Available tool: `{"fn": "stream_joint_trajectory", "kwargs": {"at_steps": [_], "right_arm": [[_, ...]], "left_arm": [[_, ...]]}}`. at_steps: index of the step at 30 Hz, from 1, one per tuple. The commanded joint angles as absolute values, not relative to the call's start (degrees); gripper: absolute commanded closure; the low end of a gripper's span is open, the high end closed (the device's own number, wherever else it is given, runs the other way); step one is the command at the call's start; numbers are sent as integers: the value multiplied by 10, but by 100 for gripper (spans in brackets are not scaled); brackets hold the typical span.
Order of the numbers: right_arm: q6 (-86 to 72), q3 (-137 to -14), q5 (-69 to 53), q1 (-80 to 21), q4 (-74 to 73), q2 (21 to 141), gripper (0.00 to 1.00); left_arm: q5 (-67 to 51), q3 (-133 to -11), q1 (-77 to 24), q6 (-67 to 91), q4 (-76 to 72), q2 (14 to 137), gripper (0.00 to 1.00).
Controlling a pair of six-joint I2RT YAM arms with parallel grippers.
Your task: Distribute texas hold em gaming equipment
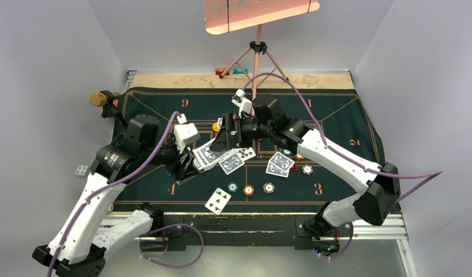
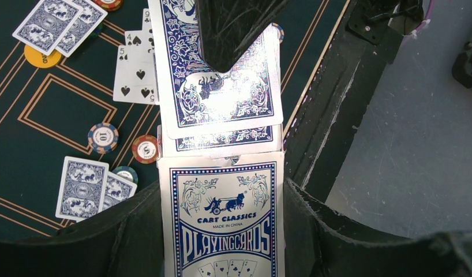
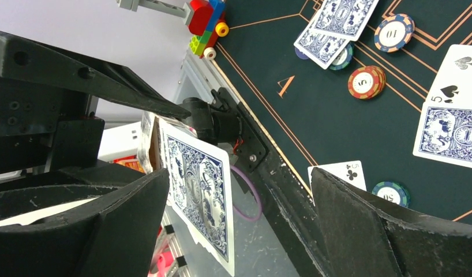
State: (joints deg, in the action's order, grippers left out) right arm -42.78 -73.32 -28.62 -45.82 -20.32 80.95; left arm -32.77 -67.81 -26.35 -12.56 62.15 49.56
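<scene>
Over felt mat, dealing step: left pincer clenched on card pack, right pincer released astride top card; next, probably pinch and draw clear.

Card box above mat, left of centre; chip row front-right of it; face-up card left-front of row.
</scene>
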Motion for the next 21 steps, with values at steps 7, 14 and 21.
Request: {"fn": "stream_joint_trajectory", "kwargs": {"at_steps": [7, 14, 21], "right_arm": [[-433, -726, -312, -459, -167, 809, 17], [-439, -723, -305, -444, -170, 801, 36], [-438, -721, -304, -434, -168, 791, 45]], "left_arm": [[-342, -706, -260, -119, 603, 493, 100], [-340, -704, -260, -119, 606, 488, 100], [-342, -702, -260, -119, 604, 486, 100]]}}
